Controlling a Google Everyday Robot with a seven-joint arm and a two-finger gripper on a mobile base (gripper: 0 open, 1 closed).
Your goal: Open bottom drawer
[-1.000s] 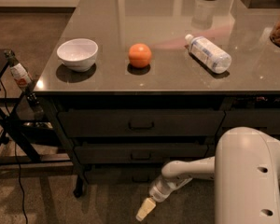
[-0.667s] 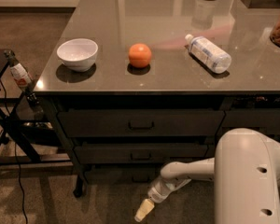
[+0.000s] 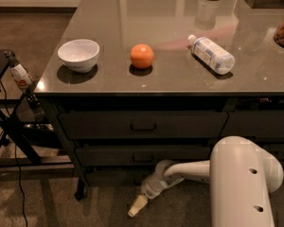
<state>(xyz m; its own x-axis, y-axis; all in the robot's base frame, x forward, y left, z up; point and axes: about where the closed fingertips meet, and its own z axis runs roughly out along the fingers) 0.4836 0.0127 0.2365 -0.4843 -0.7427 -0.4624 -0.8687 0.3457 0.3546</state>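
The stack of wide dark drawers sits under the grey tabletop. The top drawer (image 3: 142, 125) and the middle drawer (image 3: 132, 156) each show a small dark pull. The bottom drawer (image 3: 111, 176) is a shallow dark strip just above the floor, and its pull is hidden in shadow behind my arm. My gripper (image 3: 137, 206) has a cream-coloured tip. It hangs low near the floor, in front of and slightly below the bottom drawer, pointing down-left. My white arm (image 3: 189, 171) reaches in from the lower right.
On the tabletop (image 3: 180, 13) stand a white bowl (image 3: 78, 54), an orange (image 3: 142, 56) and a lying plastic bottle (image 3: 211, 54). A black stand with cables (image 3: 14, 126) is at the left. Narrower dark drawers (image 3: 260, 124) are at the right.
My gripper has shifted slightly left and down near the floor. The drawers have not moved.
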